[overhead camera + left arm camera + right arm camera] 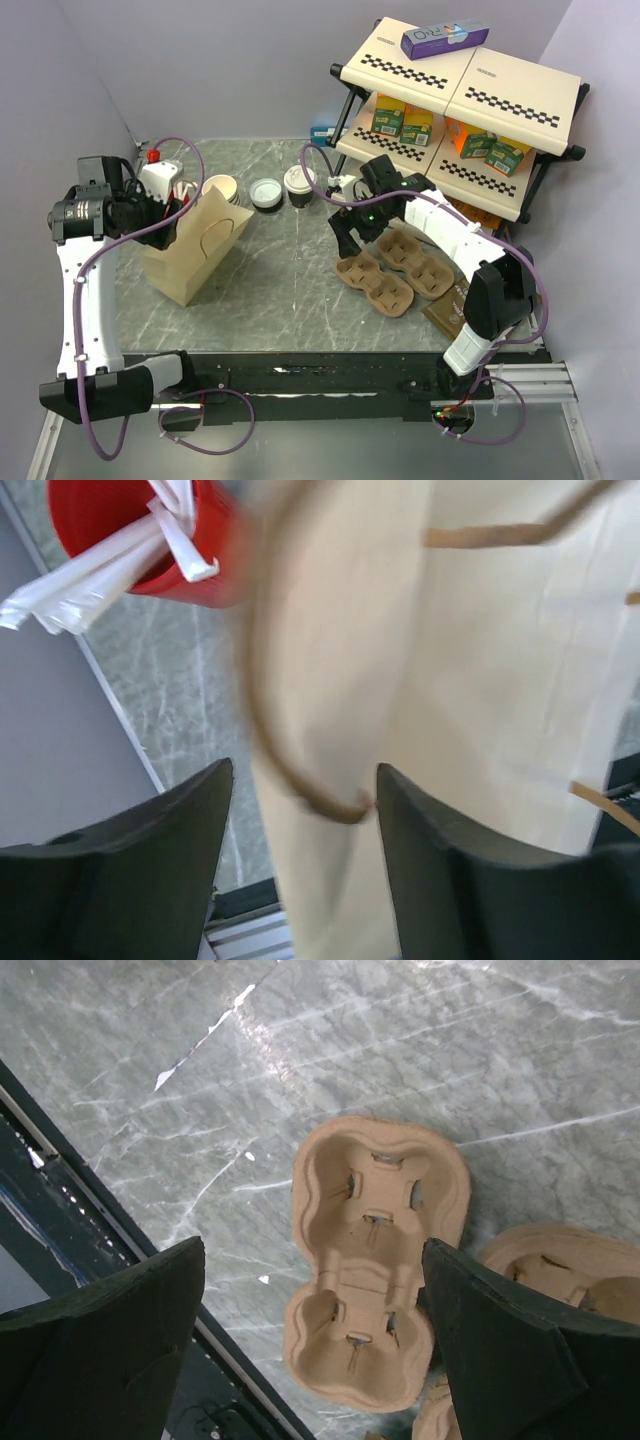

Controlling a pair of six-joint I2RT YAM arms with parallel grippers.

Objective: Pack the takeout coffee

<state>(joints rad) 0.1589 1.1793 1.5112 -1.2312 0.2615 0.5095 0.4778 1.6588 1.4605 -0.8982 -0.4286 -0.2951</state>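
Top external view, from the left: my left gripper [168, 213] is at the near upper edge of the brown paper bag [196, 250], which stands open on the table [290, 290]. On the left wrist camera its fingers [150, 880] are spread, and the bag's wall with its looped handle [300, 780] runs down through the gap. The paper lies close against the right-hand finger, with bare table showing beside the other. I cannot tell whether it truly touches. Just past the bag's edge sits the red cup [130, 540] with its white sticks.

Behind the bag is a stack of cream cups [221, 188], then a loose white lid [266, 192] lying flat. Just beside that is the coffee [299, 185] – upright on the table at the back, white lid on, near the foot of the rack [460, 90] and apart from both my grippers.

Further right, my right gripper [345, 238] hangs over the table in front of the coffee. On its wrist camera the fingers [120, 1330] stand wide apart with nothing between them but the view below – a pulp carrier [375, 1260] lying empty on the marble. A second carrier [415, 262] lies just beside it to the right.
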